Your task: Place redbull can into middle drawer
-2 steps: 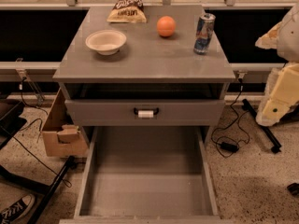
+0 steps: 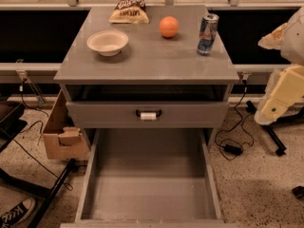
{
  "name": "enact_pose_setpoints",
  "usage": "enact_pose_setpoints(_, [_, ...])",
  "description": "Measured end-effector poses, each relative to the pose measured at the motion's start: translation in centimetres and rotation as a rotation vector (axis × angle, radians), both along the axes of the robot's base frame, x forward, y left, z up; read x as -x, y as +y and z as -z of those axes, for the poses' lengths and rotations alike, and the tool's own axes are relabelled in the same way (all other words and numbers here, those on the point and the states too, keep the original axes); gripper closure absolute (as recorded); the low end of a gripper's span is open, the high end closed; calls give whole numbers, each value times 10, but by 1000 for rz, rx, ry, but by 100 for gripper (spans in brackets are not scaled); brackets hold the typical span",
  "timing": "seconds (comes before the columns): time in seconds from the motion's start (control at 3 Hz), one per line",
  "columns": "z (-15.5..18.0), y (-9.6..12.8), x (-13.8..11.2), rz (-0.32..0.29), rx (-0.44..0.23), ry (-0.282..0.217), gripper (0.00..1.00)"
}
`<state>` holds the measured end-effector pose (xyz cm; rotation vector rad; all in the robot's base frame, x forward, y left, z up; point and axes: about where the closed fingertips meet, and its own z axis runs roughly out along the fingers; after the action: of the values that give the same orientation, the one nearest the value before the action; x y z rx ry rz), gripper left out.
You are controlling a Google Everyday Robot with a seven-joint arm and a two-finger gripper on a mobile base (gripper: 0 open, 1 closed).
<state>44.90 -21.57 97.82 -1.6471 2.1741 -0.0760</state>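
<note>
Not yet grasped: slim blue-and-silver redbull can [image 2: 207, 33] upright on grey cabinet top [image 2: 147, 61]. Already open: wide grey middle drawer [image 2: 147, 194]. At right edge: cream gripper [image 2: 275, 103], open.

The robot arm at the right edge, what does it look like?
The arm wears smooth, rounded cream-white shells in chunky segments. The gripper, at its lower end right of the cabinet, is pale yellowish cream with a small dark round mark.

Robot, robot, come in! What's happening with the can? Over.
Gripper raised, right of cabinet. Redbull can upright on cabinet top, untouched. Middle drawer open, nothing blocking.
</note>
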Motion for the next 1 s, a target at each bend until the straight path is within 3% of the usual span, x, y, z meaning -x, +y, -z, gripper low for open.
enact_pose_setpoints(0.67, [7,-23,-74,42,-319,-228,0])
enact_pose_setpoints(1.0, [-16,-25,-124,39,-472,-399,0])
